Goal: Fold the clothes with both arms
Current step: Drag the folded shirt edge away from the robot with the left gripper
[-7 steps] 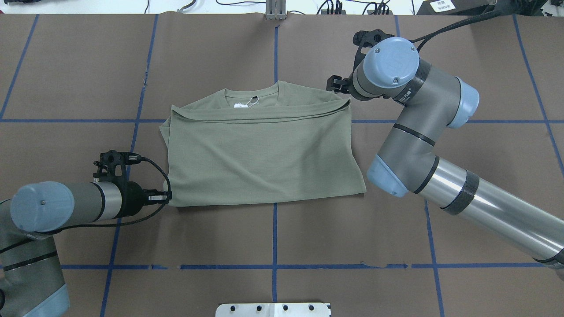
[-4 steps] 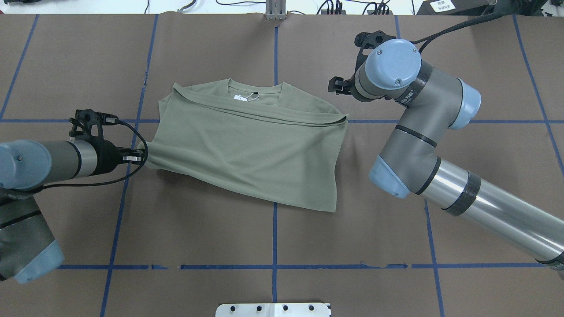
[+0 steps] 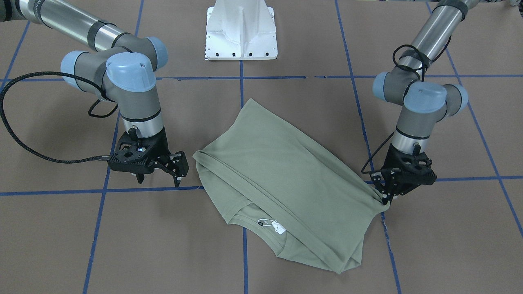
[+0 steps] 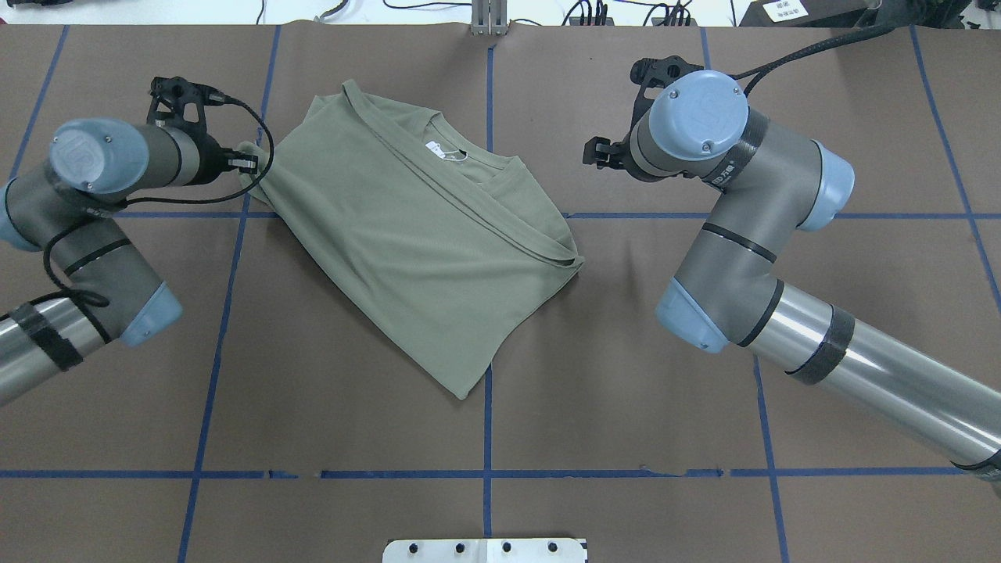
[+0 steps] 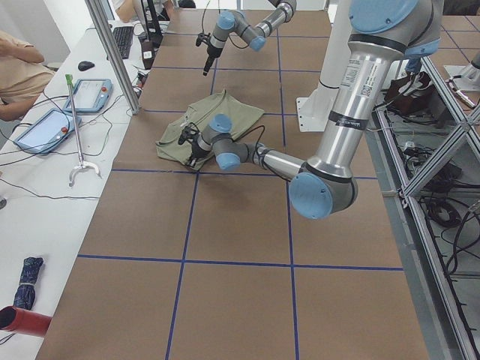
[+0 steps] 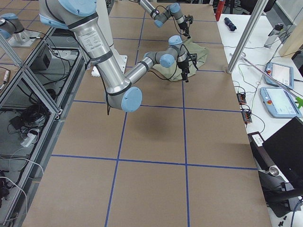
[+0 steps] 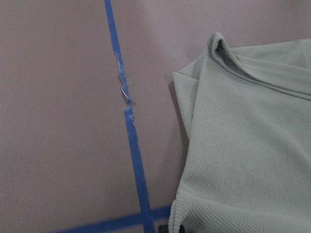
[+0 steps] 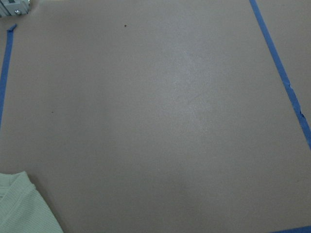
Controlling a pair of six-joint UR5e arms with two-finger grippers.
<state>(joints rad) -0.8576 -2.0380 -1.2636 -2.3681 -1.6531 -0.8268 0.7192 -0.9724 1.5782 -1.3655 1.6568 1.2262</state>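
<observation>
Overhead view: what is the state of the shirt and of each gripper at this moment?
shirt: folded, lying skewed on the table, one corner pinched.
left gripper: jaws shut on the shirt's corner.
right gripper: jaws open, empty, apart from the shirt.

Obs: shirt (image 7: 243,145) is knit cloth with a fine waffle texture, matt. Table cover (image 4: 626,391) is brown, smooth and matt, paper-like. Grid tape (image 7: 133,160) is blue, frayed at one spot. Right arm tube (image 4: 884,379) is bare metal, glossy. Joint cap (image 4: 700,105) is smooth, satin. Cable (image 3: 41,74) has a black braided sleeve.
</observation>
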